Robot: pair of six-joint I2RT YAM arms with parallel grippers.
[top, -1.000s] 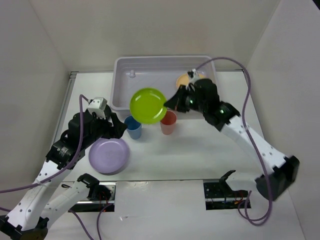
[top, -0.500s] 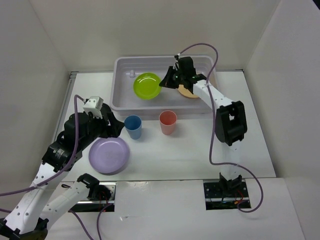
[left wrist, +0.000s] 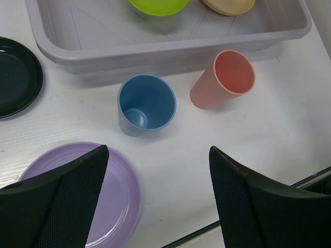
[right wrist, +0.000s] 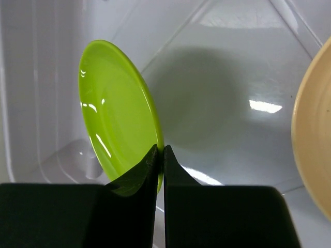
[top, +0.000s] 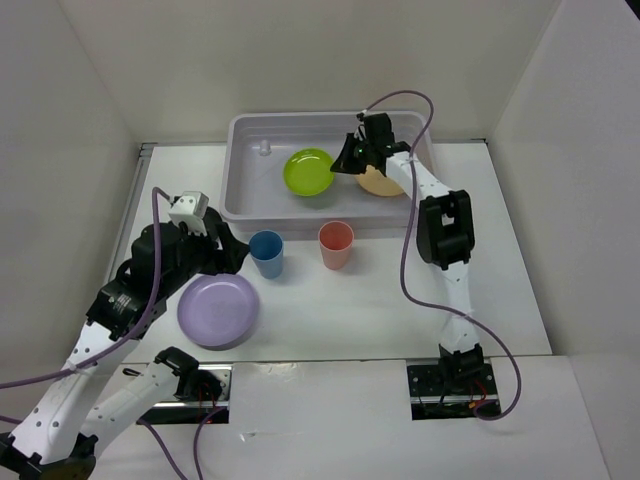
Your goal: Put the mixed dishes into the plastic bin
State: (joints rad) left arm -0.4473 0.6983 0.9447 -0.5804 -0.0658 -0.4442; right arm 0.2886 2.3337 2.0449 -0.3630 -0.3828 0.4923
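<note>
Progress is seen: into the large shallow pale grey translucent plastic bin, beside the round yellow-orange plastic plate, the small lime-green plastic plate has been brought, tilted and pinched by the right gripper; release is judged due. The left gripper is held wide, empty.

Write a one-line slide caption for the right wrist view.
Right hand pinches the lime-green plate by its rim, tilted above the plastic bin floor, yellow-orange plate at right.

We can read no text, label, brand, number or sign in any view. The plastic bin, blue cup and coral-red cup show us only plain surfaces.
</note>
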